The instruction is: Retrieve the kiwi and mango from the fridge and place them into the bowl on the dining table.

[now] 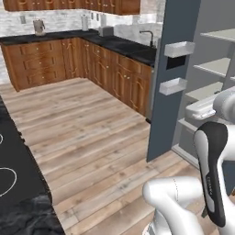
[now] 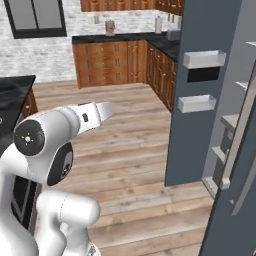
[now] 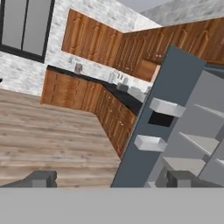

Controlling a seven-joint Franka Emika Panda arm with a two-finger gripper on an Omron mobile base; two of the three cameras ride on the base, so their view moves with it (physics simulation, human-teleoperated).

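Before the open fridge (image 3: 175, 87) the hand (image 3: 109, 179) is held wide, empty; kiwi and mango (presumably light, soft-skinned) should be gripped gently mid-body.

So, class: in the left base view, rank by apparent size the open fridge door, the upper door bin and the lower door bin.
1. Fridge door, largest by far.
2-3. Upper bin and lower bin: alike, unranked.
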